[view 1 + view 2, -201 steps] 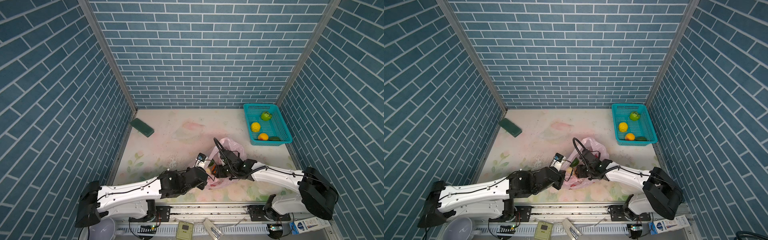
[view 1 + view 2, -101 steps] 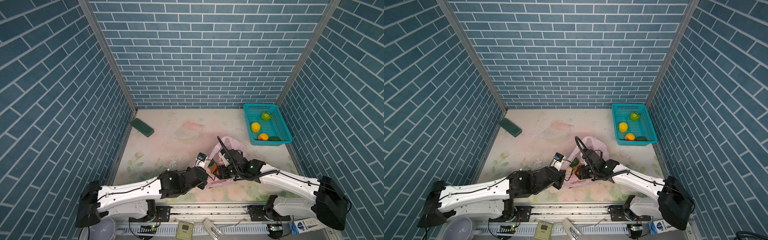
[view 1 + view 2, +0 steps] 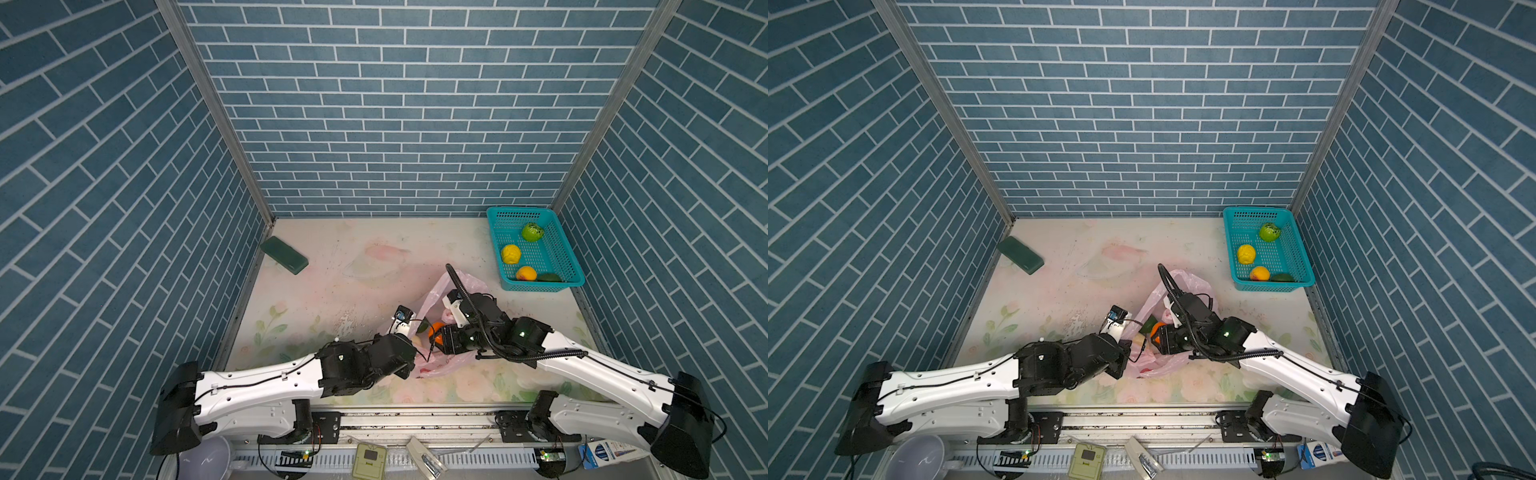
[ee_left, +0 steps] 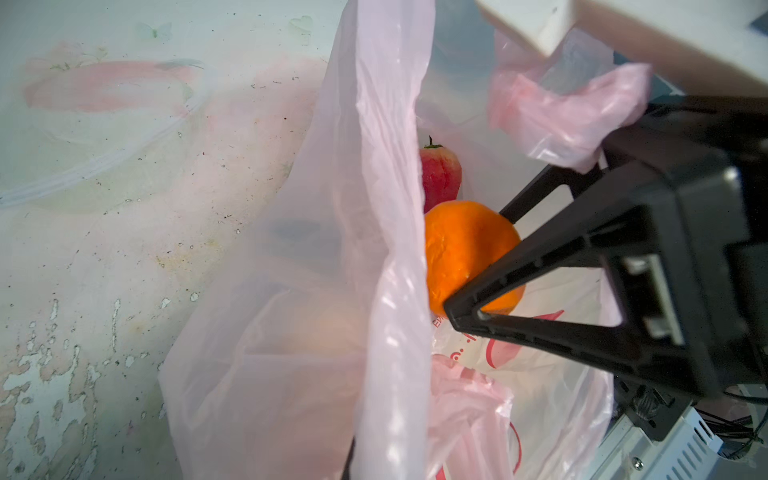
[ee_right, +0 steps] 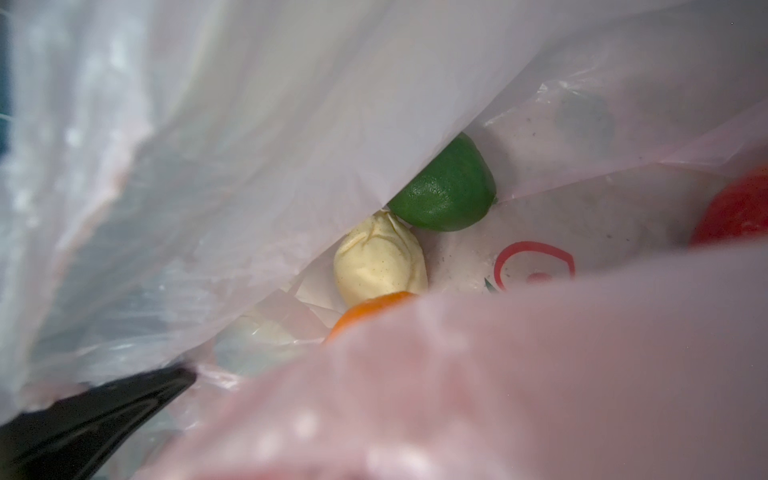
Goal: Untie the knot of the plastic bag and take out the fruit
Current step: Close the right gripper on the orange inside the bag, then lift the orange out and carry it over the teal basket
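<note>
We find the plastic bag [image 3: 473,286], thin translucent pink, lying open; inside rest an orange [image 4: 465,249], red fruit [image 4: 440,176], cream fruit [image 5: 380,259] and green fruit [image 5: 446,195].

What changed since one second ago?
The right arm's elbow swung toward the near right corner; the right end effector, around the round orange fruit, rose. The left end effector, shut on the thin pink plastic bag, and the teal mesh basket stayed put.

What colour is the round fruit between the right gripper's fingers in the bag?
Orange. The fruit shows best in the left wrist view.
</note>
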Controlling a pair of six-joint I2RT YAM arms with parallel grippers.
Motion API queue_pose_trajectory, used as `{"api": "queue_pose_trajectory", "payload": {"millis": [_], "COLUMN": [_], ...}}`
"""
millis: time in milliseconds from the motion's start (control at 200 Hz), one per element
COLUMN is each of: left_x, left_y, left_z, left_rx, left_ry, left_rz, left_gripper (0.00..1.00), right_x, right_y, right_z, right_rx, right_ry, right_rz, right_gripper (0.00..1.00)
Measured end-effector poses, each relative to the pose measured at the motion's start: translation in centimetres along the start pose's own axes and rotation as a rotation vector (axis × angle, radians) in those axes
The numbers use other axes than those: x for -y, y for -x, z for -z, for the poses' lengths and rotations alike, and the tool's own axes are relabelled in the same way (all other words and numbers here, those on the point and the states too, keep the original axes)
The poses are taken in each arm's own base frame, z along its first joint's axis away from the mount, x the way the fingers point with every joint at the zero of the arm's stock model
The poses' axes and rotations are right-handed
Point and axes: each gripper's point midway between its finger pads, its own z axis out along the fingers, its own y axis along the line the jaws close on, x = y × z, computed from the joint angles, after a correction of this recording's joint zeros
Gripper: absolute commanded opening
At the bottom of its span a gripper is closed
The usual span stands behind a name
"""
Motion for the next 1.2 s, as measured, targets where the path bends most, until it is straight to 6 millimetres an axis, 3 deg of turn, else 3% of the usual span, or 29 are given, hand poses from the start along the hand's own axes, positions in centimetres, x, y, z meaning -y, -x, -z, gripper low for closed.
{"api": "queue_pose_trajectory", "payload": {"millis": [265,445,625,785,1200], "left_x": [-0.2,-0.3,-0.3,-0.3,-0.1], "left_y": [0.0,0.0,0.1,0.1,0.4], "left_z": [0.0,0.0,0.0,0.0,0.0], "left_rx": [0.001,0.005,0.007,0.007,0.021], "left_ry": [0.010,0.015,0.018,0.018,0.012], "left_rz": [-0.004,-0.006,-0.012,-0.026,-0.039], "left_gripper": [0.00,0.00,0.00,0.00,0.00], "right_x": [-2.3,-4.5,-5.5,-5.4,-7.2], "right_y": [1.8,4.1,6.5,7.9,9.0], "right_z": [3.5,6.5,8.6,9.2,8.4], "right_rx": [0.047,0.098,0.146,0.162,0.157], "right_ry": [0.044,0.083,0.104,0.120,0.190], "right_rz": [0.015,0.030,0.025,-0.002,-0.016], "right_gripper": [0.48,0.48,0.48,0.48,0.47]}}
